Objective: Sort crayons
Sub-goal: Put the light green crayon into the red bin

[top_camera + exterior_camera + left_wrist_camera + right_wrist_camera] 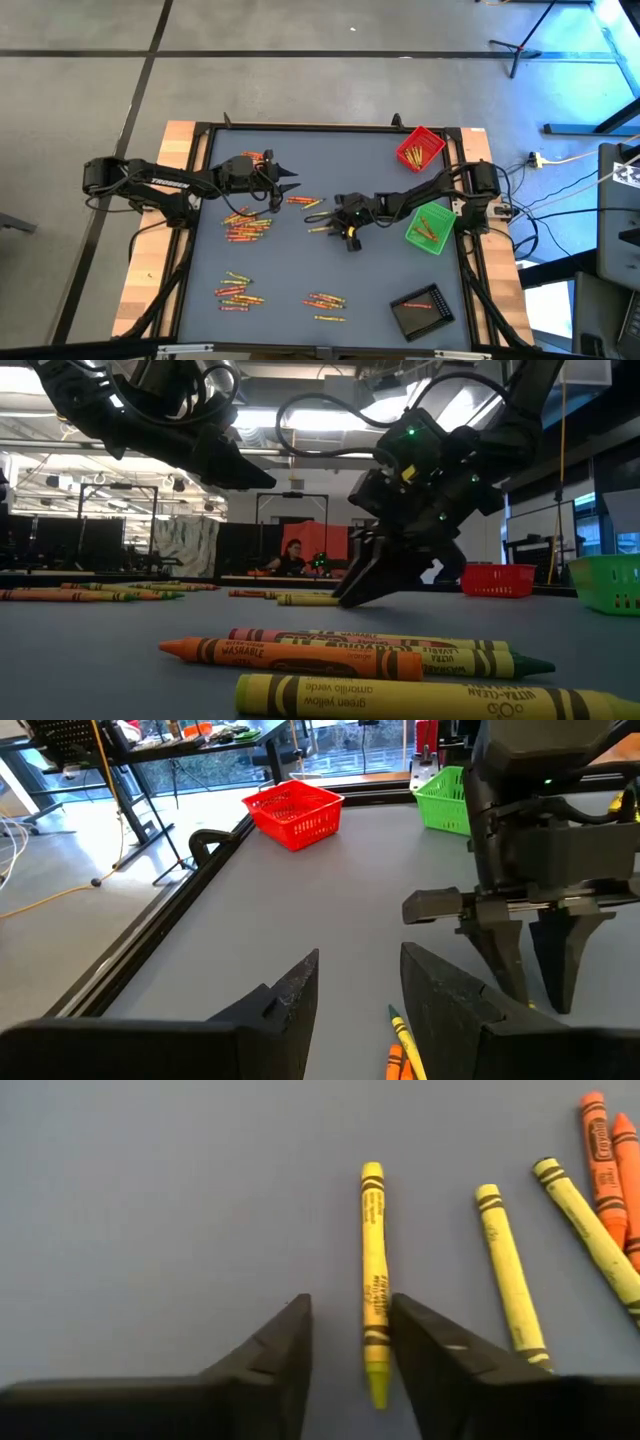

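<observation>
Jaws of the right gripper (347, 1345) stand apart, straddling the tip of a yellow crayon (373, 1270) lying flat mid-bench; its wrist view shows this. Left gripper (355, 990) hovers with jaws parted. From overhead, crayons (247, 227) lie scattered on the bench (370, 270).

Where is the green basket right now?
In the high view, the green basket sits on the table's right side, below the red basket and beside the right arm, above the black tray.

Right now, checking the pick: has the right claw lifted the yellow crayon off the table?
No, the yellow wax crayon lies flat on the grey table between the claw's fingers.
</observation>
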{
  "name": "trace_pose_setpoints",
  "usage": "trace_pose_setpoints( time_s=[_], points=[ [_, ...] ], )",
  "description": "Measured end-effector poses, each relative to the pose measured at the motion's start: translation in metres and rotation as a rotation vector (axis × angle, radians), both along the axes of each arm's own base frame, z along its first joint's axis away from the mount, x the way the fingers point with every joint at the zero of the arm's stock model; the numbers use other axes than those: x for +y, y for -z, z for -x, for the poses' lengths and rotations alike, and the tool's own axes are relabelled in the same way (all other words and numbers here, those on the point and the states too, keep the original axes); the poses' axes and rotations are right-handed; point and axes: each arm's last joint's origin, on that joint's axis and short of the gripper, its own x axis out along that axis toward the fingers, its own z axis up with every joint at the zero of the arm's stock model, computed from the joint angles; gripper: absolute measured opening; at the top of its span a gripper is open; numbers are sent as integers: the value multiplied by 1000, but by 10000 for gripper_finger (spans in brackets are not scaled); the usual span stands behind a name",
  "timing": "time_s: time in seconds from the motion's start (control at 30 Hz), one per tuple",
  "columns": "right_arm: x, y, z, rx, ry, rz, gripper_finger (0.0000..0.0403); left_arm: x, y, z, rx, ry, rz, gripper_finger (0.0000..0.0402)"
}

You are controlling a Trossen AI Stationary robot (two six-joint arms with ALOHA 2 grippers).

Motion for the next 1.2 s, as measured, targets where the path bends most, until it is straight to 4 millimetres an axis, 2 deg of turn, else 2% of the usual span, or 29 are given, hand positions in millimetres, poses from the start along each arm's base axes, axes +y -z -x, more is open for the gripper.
trace_pose_setpoints(
  time_s=[0.13,0.37,0.47,0.6,0.77,0.93,1.2],
  points=[
    [0,1,1,11,4,5,73,0,0,0,0,0,0,127],
    [-1,1,1,12,16,68,20,0,0,0,0,0,0,127],
    [-2,-1,1,9,18,79,9,0,0,0,0,0,0,127],
    [-2,-8,4,12,31,91,14,0,0,0,0,0,0,127],
    [-1,-33,13,23,63,96,27,0,0,0,0,0,0,127],
    [-5,-61,31,82,196,152,19,0,0,0,-1,0,0,127],
    [-13,-108,77,152,500,267,25,0,0,0,-1,0,0,127]
  ],
)
